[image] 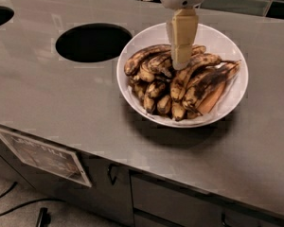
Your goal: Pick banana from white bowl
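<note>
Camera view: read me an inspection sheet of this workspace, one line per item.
Surface: grey counter with dark round holes.
Job's things: banana lies on top of the pile in the white bowl.
Clutter: other bananas and an orange-yellow piece, all in the bowl.
Grippers: gripper hangs over the bowl's middle, tip at the pile; contact unclear.
Cables: dark cable on the floor, lower left.
Surroundings: label on the cabinet front.
</note>
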{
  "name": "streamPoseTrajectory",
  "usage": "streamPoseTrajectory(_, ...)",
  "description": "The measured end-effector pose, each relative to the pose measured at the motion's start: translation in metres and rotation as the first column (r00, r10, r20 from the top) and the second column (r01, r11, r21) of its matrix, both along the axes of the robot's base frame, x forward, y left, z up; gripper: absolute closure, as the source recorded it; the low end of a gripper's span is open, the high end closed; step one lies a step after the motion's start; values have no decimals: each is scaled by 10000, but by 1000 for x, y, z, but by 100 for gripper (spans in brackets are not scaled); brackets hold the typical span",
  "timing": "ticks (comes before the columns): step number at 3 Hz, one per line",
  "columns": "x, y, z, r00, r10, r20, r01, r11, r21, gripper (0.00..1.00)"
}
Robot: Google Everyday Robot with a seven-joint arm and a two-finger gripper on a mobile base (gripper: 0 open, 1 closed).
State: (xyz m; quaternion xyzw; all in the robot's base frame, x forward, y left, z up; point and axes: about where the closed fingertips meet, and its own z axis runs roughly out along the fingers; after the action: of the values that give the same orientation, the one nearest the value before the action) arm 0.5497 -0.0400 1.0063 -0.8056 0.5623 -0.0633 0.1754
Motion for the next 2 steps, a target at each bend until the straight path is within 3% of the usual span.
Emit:
streamPoseTrajectory(1,11,6,-10,9987,349,-368,-345,9993,121,3)
streamPoseTrajectory(2,17,5,-19,9958,526,-743,-513,9985,190,22)
